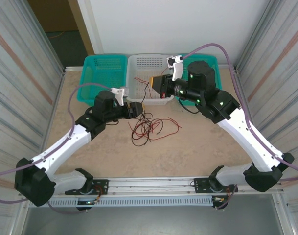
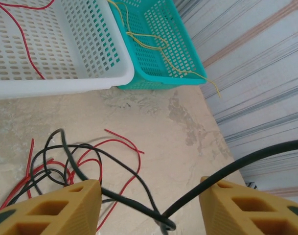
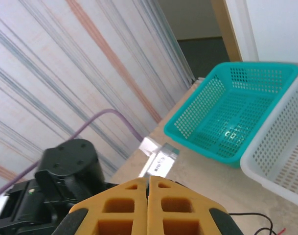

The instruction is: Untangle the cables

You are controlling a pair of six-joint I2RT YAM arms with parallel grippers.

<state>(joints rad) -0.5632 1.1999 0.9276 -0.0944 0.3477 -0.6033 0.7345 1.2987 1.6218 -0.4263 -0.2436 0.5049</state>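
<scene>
At the far left of the table stands a teal basket [image 1: 104, 56]. Just in front of it the left gripper [image 1: 137, 110] hangs well above the table at the far edge of the cables [image 1: 141, 129]. Its wrist view shows the yellow fingers [image 2: 65, 205] well apart, with a black cable [image 2: 202, 189] looping through the gap and touching neither pad. The step in hand looks like singling this black strand out of the knot. The next move calls for closing squarely on it and then drawing it away slowly, so the red cables [image 2: 124, 141] wound around it slip off rather than come along. The heap lies on the bare table between the two arms, near the baskets. Its long axis runs across the table from left to right, and a few loose red ends trail out toward the right arm. Behind the heap is the white basket [image 1: 139, 56], with one red strand lying in it. The right gripper [image 1: 155, 83] hovers over this basket with its pads pressed together. I see a black strand held between them, running down toward the left gripper. Farthest right, a yellow cable [image 2: 161, 44] lies in the second teal basket [image 2: 188, 81], with its tail hanging over the rim.
</scene>
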